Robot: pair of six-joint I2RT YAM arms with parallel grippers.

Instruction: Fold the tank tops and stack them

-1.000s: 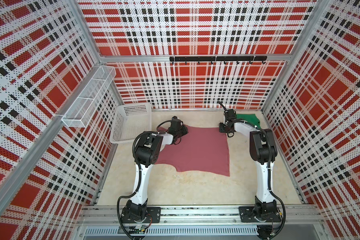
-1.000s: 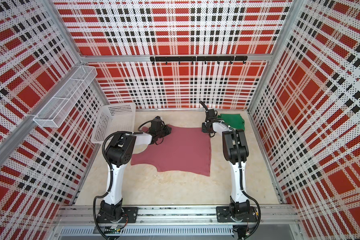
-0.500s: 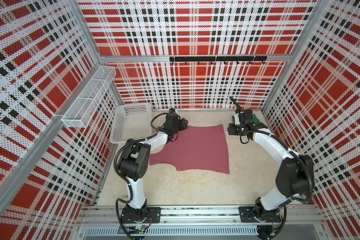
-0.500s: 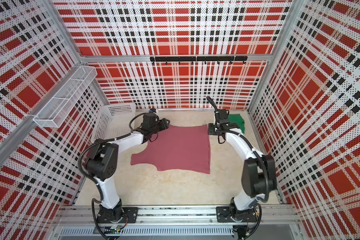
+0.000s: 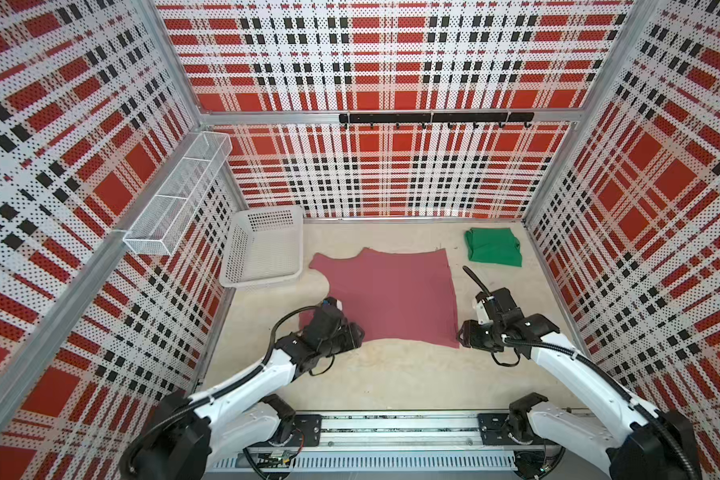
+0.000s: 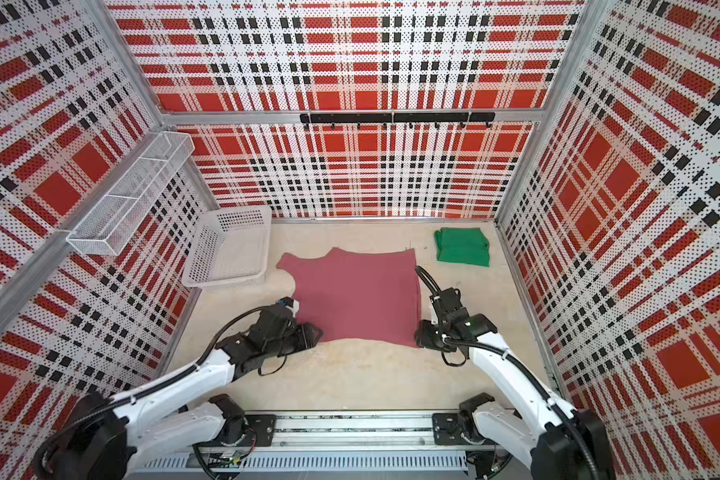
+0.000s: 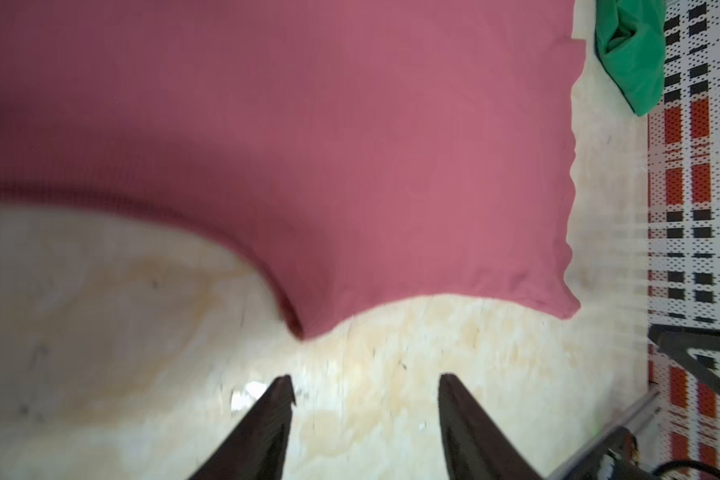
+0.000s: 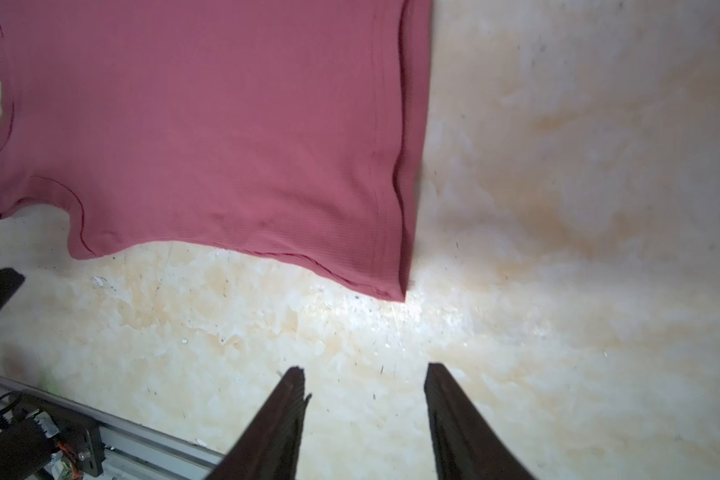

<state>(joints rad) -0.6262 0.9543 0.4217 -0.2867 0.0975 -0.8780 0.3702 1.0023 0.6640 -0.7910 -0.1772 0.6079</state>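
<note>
Two tank tops on table (image 5: 391, 374): pink tank top (image 5: 391, 299) spread flat mid-table, straps toward basket (image 5: 242, 249), straight hem toward opposite side. Green tank top (image 5: 493, 247) already folded, parked in far right corner, apart from pink one. Not stacked yet.

Left gripper (image 7: 365, 380) spread wide, nothing between jaws, over bare table just short of pink tank top's near edge, at armhole end. Right gripper (image 8: 363, 370) likewise spread and empty, just short of near hem corner. Looks like setup for pinching near edge at both ends and folding it away toward back wall.

Possible trouble:
- Catching only upper layer at doubled hem; lower layer left behind, lopsided fold.
- Coming in too low and shoving edge instead of pinching; bunching, wrinkles.
- Uneven lift between sides; skewed fold, edges misaligned.
- Dragging cloth too far back or sideways; bumping basket or disturbing green tank top.
- Near strap partly hidden under left arm in both top views; hard to confirm aim from above.

No brand, label or readable writing anywhere; left wrist view somewhat blurred.
</note>
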